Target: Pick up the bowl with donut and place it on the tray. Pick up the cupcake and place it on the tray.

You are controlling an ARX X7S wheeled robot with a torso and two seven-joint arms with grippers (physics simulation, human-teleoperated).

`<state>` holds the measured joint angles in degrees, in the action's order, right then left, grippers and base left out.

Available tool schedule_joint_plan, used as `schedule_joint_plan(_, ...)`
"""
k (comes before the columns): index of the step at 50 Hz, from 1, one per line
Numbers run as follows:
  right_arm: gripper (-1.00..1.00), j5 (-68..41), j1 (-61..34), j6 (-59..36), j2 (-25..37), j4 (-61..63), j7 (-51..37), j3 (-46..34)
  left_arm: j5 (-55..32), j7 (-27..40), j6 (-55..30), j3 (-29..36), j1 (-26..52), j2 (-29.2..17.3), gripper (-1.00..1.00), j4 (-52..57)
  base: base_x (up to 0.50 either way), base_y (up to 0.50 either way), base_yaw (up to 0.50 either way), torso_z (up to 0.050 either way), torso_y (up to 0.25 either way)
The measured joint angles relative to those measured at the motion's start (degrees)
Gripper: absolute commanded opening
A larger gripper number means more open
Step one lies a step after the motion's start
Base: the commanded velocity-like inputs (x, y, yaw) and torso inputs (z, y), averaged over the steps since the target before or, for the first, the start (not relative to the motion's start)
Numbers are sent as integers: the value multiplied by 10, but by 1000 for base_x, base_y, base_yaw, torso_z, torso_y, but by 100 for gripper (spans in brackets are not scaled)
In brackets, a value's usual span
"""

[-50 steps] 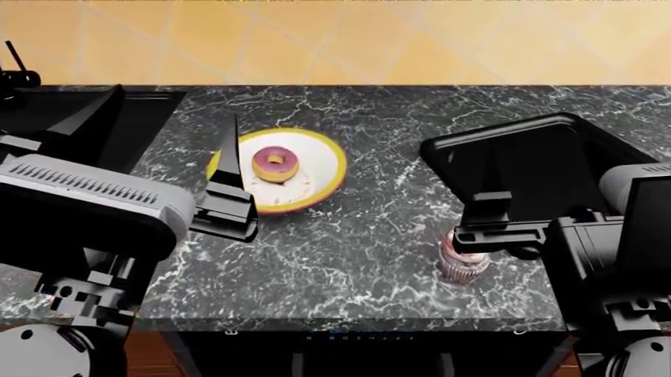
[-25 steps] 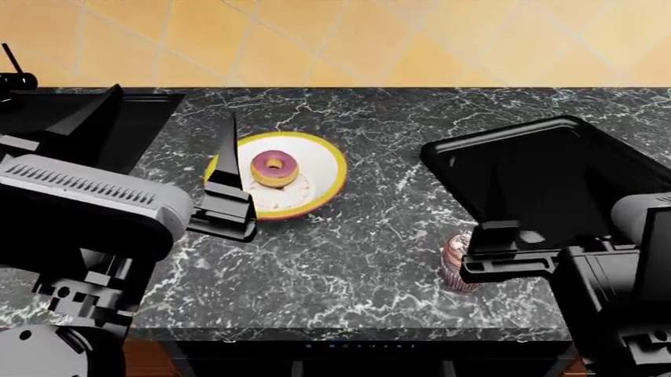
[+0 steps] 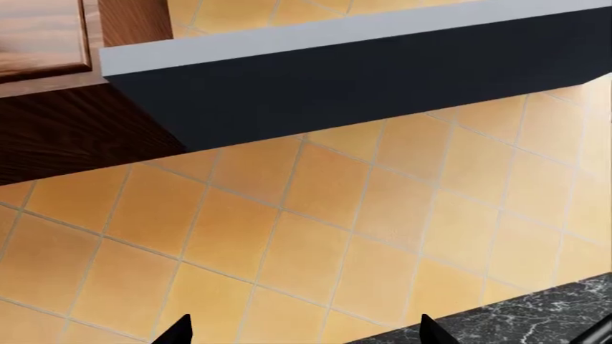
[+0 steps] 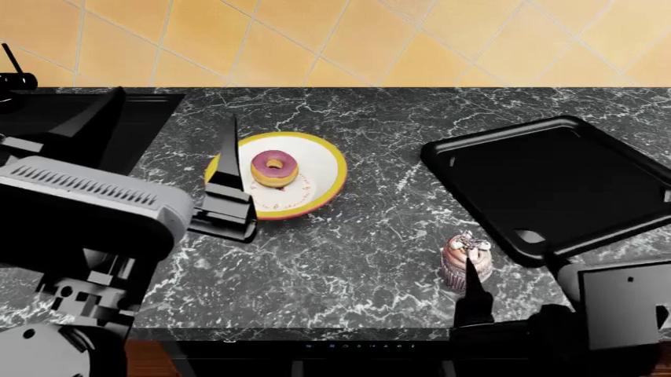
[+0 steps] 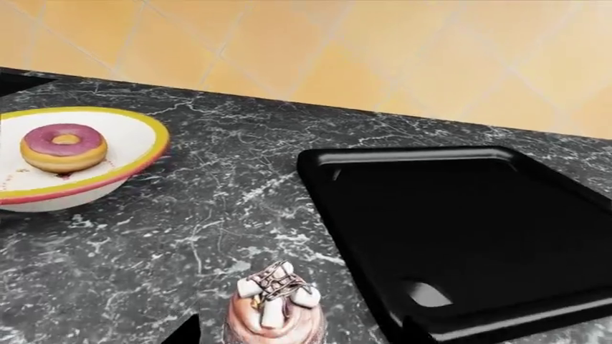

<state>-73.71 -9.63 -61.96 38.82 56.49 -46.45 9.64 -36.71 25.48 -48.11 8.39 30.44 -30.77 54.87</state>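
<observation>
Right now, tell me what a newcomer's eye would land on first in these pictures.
First the bowl, its yellow rim bright against the dark marble counter, with the pink-iced donut sitting inside it. Next the glossy black tray, empty, off to the bowl's right. Last the small cupcake standing near the counter's front edge just off the tray's near corner, with the right claw just in front of it.

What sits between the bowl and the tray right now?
Only bare marble countertop between the bowl and the tray, clear in head view.
</observation>
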Motion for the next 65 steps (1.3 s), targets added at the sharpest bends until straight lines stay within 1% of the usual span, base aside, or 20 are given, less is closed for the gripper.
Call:
schedule_joint_plan(10, 100, 62, 50, 28, -16, -22, 50, -13, 0, 2, 3, 11, 7, -2, 100, -8, 0, 0, 0, 0, 0)
schedule_joint_plan(18, 100, 104, 59, 41, -27, -42, 81, -41, 0, 2, 7, 19, 10, -4, 100, -13, 0, 0, 0, 0, 0)
schedule_joint_plan(39, 100, 149, 23, 38, -42, -88, 106, -100, 6, -1, 27, 29, 7, -6, 100, -28, 0, 0, 0, 0, 0)
schedule_joint_plan(65, 100, 203, 8, 73, -69, -153, 122, -136, 15, -6, 47, 40, 4, -8, 100, -46, 0, 0, 0, 0, 0)
